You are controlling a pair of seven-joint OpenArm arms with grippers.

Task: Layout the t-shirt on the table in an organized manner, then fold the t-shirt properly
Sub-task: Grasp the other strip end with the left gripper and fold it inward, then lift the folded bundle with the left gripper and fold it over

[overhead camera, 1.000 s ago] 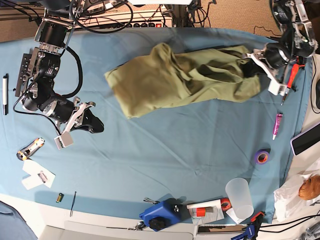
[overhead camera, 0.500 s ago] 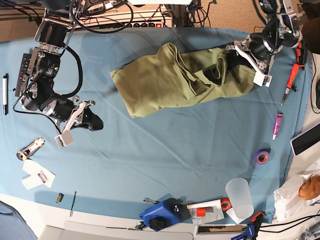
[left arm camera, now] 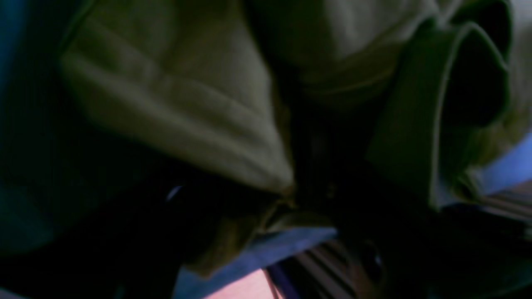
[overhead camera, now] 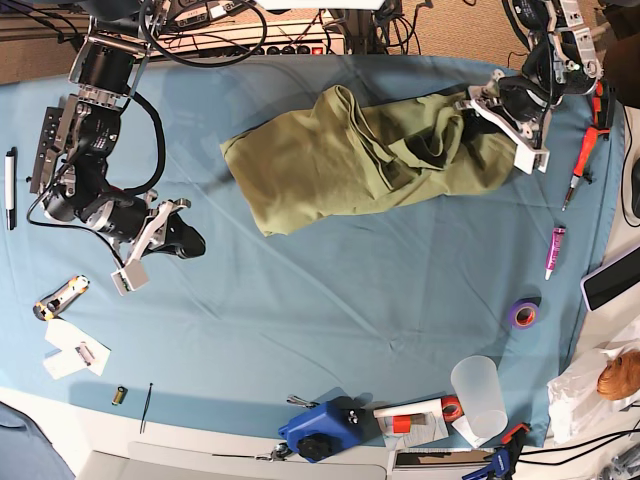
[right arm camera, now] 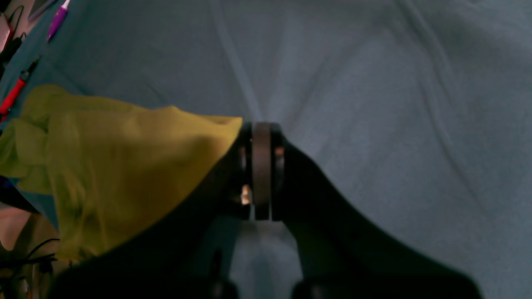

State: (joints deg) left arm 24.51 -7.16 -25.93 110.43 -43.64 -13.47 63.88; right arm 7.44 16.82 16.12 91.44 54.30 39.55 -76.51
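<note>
Base view: olive t-shirt [overhead camera: 370,158] bunched on the far part of the blue table [overhead camera: 330,290].
Left gripper [overhead camera: 500,125] now sits at the shirt's end with its jaws spread, having let go since a second ago; the cloth has drawn in shorter; right gripper [overhead camera: 160,245] stays closed and empty, well apart.

No text, label, brand, number or sign can be read in any view. The white box [overhead camera: 412,421] at the tabletop's near edge bears a red mark, too small to make out.
</note>
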